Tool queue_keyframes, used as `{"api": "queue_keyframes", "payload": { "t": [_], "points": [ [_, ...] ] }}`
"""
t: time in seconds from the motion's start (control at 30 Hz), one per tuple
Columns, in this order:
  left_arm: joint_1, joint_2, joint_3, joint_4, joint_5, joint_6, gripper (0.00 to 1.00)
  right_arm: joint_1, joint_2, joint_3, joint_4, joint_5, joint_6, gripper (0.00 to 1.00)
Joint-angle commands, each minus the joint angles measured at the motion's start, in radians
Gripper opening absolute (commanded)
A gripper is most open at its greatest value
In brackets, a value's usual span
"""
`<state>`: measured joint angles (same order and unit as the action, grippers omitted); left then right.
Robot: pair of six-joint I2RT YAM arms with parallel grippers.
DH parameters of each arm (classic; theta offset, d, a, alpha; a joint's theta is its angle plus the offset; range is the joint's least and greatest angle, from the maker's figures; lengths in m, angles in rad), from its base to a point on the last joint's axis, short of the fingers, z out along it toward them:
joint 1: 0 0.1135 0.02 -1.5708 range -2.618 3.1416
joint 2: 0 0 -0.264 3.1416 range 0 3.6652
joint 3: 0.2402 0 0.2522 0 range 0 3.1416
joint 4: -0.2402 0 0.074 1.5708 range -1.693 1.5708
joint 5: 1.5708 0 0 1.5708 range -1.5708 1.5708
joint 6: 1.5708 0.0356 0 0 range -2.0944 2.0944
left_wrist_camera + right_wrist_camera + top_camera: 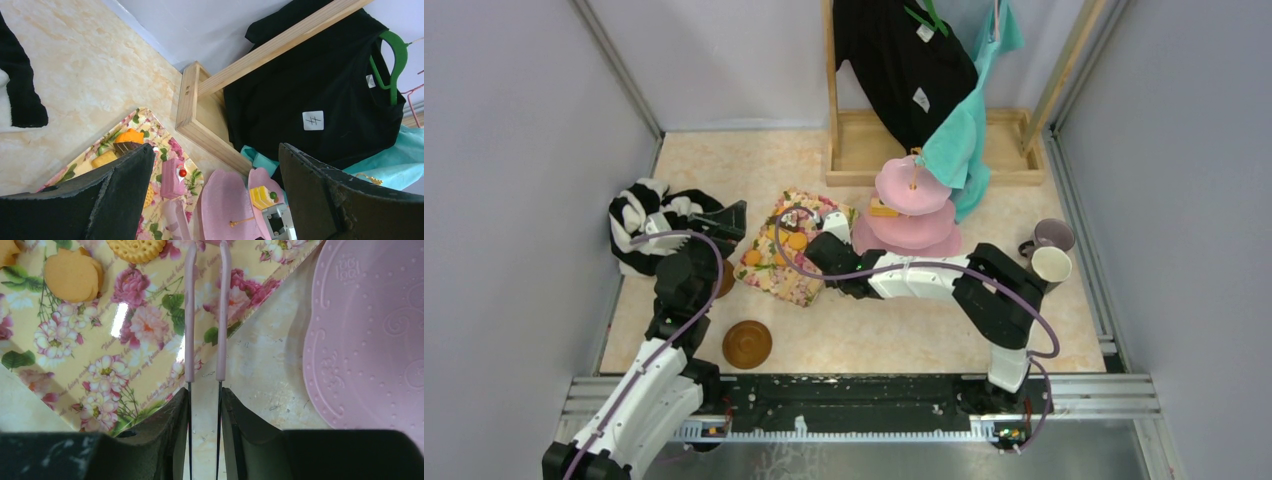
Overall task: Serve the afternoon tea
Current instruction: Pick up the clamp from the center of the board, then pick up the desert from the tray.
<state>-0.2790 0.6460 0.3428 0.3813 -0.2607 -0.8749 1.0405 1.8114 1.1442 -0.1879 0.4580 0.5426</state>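
Pastries (776,243) lie on the flowered tray (100,365), left of centre in the top view, just beside the pink cake stand (912,208). Judged light, rigid and smooth; the flat biscuits (70,275) are best pinched across their edges. The tongs (189,315) run bottom to top in the right wrist view, tips toward the biscuits. Right gripper (205,400) clamps the tongs by their thin blades. Left gripper (215,150) stands wide open, empty.
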Motion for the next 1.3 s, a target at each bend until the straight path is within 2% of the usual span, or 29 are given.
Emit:
{"api": "queue_keyframes", "payload": {
  "t": [0.0, 1.27],
  "points": [
    [-0.003, 0.000, -0.011, 0.040, 0.012, -0.010, 0.99, -0.016, 0.001, 0.058, 0.015, -0.009, 0.018, 0.29],
    [-0.003, 0.037, -0.039, 0.088, 0.020, -0.030, 0.99, -0.057, 0.103, 0.163, -0.035, -0.021, 0.050, 0.34]
  ]
}}
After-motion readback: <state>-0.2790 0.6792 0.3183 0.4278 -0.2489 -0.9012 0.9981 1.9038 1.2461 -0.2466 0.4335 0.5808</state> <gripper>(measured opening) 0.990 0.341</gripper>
